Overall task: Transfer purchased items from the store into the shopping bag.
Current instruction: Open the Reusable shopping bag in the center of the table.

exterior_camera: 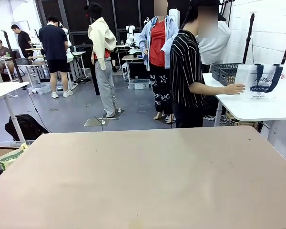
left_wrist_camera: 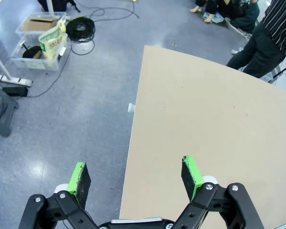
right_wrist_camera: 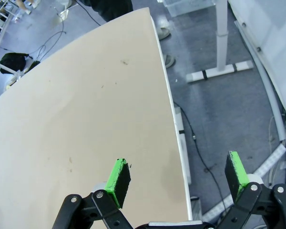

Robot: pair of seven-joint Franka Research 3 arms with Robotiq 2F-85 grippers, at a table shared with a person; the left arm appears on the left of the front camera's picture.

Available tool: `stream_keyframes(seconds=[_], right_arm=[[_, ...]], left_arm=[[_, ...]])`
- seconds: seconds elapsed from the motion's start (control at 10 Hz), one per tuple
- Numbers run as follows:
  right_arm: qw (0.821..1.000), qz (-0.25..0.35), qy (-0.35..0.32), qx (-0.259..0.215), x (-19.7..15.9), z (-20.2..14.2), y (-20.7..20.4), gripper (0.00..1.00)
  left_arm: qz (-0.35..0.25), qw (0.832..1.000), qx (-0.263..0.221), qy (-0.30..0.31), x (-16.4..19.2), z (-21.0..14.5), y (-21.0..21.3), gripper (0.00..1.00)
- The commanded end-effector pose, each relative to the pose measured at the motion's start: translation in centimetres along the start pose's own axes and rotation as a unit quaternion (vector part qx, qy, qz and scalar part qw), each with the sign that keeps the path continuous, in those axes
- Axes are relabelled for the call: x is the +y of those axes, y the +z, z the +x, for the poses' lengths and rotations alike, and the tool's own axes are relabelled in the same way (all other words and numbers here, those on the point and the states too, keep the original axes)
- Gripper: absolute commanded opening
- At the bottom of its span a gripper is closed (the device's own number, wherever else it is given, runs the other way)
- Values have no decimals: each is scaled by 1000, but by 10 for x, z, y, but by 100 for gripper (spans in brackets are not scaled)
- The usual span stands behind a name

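The shopping bag (exterior_camera: 262, 81), clear plastic with navy handles and a navy oval logo, stands on a white side table (exterior_camera: 257, 109) at the far right. Just left of it sits the store (exterior_camera: 225, 72), a dark grey lattice basket; what it holds is hidden. A person in a striped shirt (exterior_camera: 187, 71) stands by that table, one hand (exterior_camera: 234, 88) resting on it near the bag. My left gripper (left_wrist_camera: 136, 176) hangs open above the left edge of the tan table (left_wrist_camera: 209, 129), holding nothing. My right gripper (right_wrist_camera: 178, 176) hangs open over the table's right edge (right_wrist_camera: 174, 129), holding nothing.
The tan table (exterior_camera: 143, 176) spans the foreground. On the floor to its left are a clear bin with a green packet (left_wrist_camera: 50, 43), a cable coil (left_wrist_camera: 81, 28) and a black bag (exterior_camera: 24, 128). A white table leg and its foot (right_wrist_camera: 219, 71) stand right of the tan table.
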State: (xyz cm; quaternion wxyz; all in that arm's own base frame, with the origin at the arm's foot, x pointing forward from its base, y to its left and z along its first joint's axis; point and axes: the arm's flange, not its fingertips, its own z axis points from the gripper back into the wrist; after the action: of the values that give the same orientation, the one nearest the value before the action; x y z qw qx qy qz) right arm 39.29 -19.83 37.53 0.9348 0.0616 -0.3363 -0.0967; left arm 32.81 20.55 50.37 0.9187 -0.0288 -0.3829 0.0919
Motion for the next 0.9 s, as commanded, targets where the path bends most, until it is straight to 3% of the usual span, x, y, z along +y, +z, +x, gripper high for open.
stream_keyframes(seconds=[0.0,0.8], right_arm=[[1000,-6,2,0,3,-1,3,100],[1000,-6,2,0,3,-1,3,100]], left_arm=[[1,1000,-1,3,0,1,1,100],[1,1000,-1,3,0,1,1,100]])
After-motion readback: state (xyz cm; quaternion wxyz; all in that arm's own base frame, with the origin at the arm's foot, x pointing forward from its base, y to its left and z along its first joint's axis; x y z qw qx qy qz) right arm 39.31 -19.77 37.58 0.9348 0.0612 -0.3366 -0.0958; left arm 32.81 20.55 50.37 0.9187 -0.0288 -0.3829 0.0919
